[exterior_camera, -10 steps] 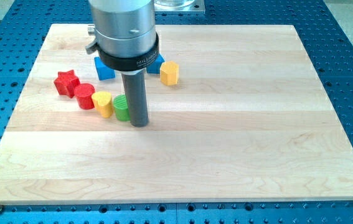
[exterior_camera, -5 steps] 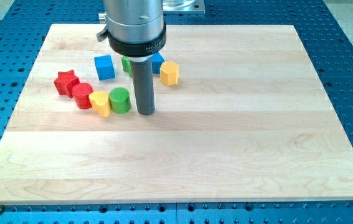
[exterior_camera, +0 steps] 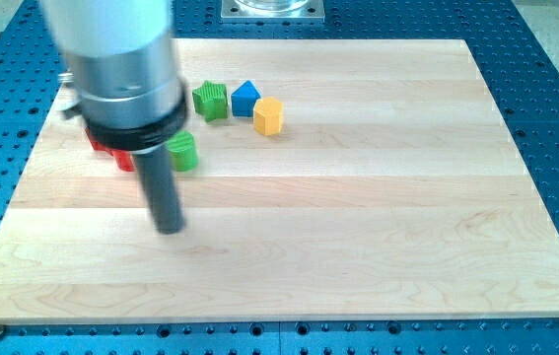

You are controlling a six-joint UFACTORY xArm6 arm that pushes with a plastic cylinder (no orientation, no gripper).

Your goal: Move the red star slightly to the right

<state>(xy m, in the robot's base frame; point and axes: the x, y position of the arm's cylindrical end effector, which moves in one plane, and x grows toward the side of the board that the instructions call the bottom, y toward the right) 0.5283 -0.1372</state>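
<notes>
The red star is almost wholly hidden behind the arm's grey housing; only a red sliver shows at the view's left. A red cylinder's edge peeks out beside the rod. My tip moves low over the board below and to the right of those red blocks, apart from every block. A green cylinder stands just right of the rod's upper part. The yellow block that lay between the red and green cylinders is hidden.
A green block, a blue triangular block and a yellow hexagonal block sit near the view's top centre. The wooden board lies on a blue perforated table. The blue cube is hidden by the arm.
The arm has swung to the view's left and down, blurred with motion. The tip left the green cylinder's right side and is now lower left. The green cylinder has moved slightly left and back.
</notes>
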